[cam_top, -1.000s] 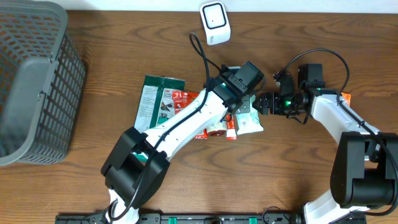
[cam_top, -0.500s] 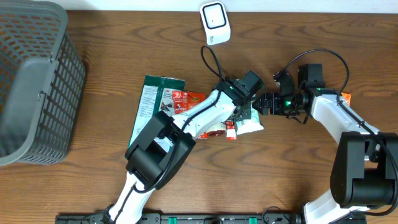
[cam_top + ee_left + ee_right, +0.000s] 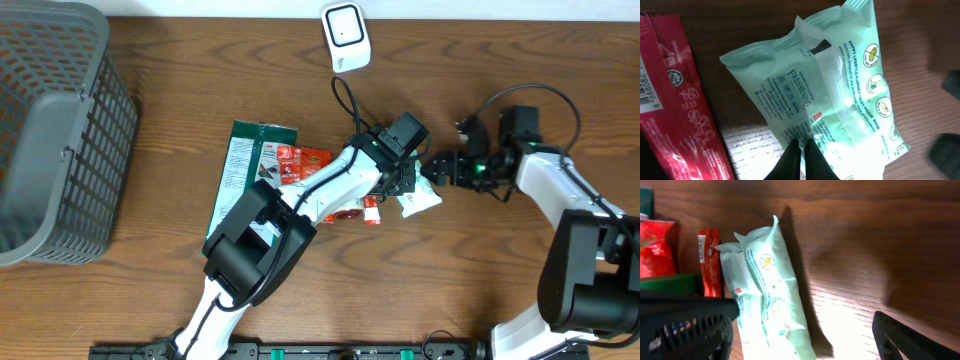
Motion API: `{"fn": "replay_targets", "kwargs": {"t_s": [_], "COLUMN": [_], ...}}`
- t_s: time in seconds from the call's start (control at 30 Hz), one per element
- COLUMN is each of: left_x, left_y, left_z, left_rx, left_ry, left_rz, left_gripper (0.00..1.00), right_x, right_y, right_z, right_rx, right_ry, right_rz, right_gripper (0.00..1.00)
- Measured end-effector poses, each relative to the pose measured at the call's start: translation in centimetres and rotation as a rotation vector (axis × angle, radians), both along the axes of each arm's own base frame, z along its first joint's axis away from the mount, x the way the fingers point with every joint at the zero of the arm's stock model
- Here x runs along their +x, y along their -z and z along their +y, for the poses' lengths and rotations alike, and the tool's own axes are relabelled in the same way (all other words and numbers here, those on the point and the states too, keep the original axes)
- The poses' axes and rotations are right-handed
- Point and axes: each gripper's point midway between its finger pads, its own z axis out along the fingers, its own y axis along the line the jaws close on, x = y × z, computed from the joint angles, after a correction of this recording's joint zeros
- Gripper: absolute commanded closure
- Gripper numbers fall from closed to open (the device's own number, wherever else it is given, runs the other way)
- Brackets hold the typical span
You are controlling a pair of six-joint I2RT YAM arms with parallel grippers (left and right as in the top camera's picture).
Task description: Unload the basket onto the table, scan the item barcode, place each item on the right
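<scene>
The item, a pale green wipes pack, lies flat on the table at centre right. In the left wrist view the pack fills the frame with its printed back seam up. My left gripper is shut, its tips resting at the pack's near edge with nothing between them. My right gripper is open wide, and the pack lies on the wood between its fingers, close to the left one. The white scanner stands at the table's far edge, apart from both grippers.
Red snack packets and a dark green package lie left of the pack, under my left arm. One long red packet lies just beside the pack. A grey wire basket fills the far left.
The right gripper has drawn back to the right, still open. The pack has slid and turned a little to the right. My left gripper has shifted slightly right and stays shut.
</scene>
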Motion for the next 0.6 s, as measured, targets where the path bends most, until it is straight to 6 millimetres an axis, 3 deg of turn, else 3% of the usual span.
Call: {"fn": "replay_targets", "kwargs": {"t_s": [0.27, 0.6], "left_x": [0.2, 0.9], "left_y": [0.9, 1.1], "left_z": [1.1, 1.8], "left_rx": [0.053, 0.098], "left_ry": [-0.012, -0.003], "left_rz": [-0.021, -0.071], "left_gripper": [0.91, 0.91], "right_x": [-0.7, -3.6], "right_y": [-0.4, 0.9], "right_z": [0.3, 2.2], "right_rx": [0.056, 0.111], "right_ry": [-0.032, -0.05], "right_rz": [0.003, 0.161], "right_gripper": [0.18, 0.39]}}
